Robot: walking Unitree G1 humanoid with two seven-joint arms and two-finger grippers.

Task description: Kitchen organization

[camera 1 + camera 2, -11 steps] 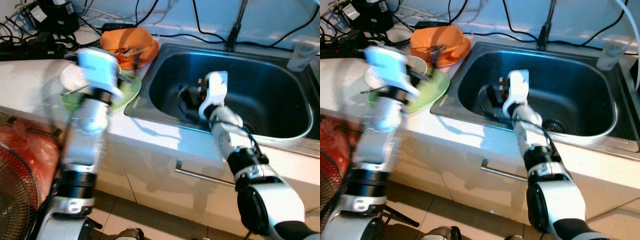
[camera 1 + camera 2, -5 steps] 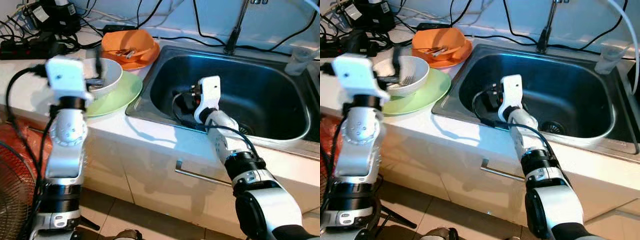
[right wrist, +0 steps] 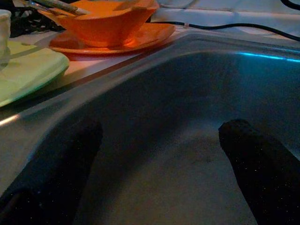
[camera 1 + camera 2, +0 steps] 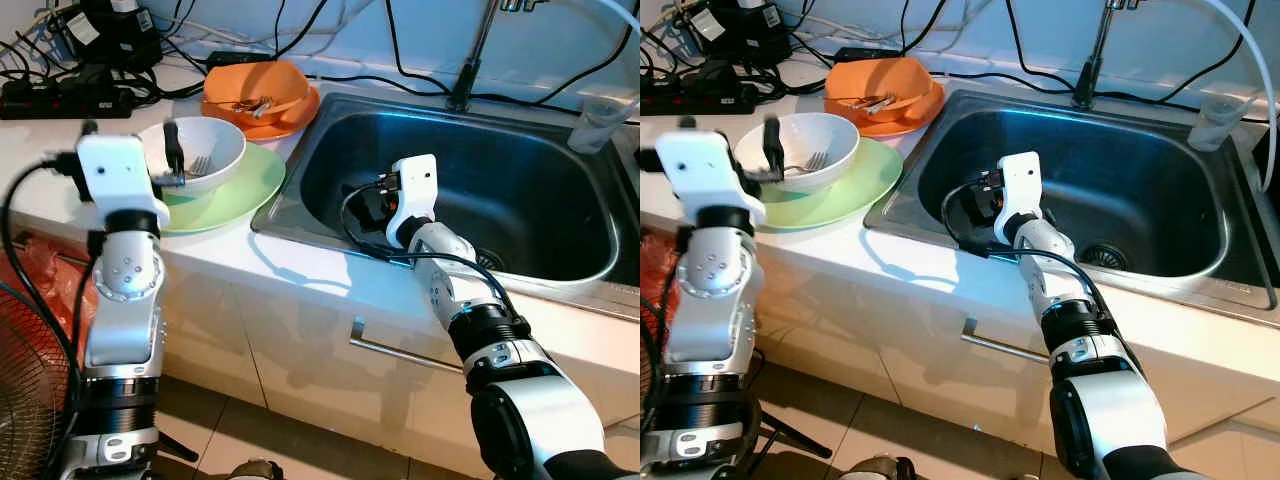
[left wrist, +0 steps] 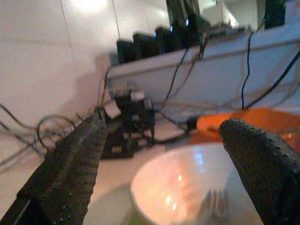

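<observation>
A round white ceramic bowl (image 4: 205,155) holding a metal fork (image 4: 197,165) sits on a pale green plate (image 4: 235,190) on the white desk (image 4: 40,150), beside the stainless steel sink (image 4: 500,190). The left hand (image 5: 164,164) hovers just before the bowl, fingers spread open. The right hand (image 3: 161,154) hangs inside the sink, open and empty. An orange bowl (image 4: 255,85) on an orange plate stands behind

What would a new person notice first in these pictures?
Probably the white bowl with a fork in it, sitting on a green plate on the counter, with the open left gripper at its near rim. Next, the right gripper reaches open into the steel sink; behind sits an orange bowl.
</observation>
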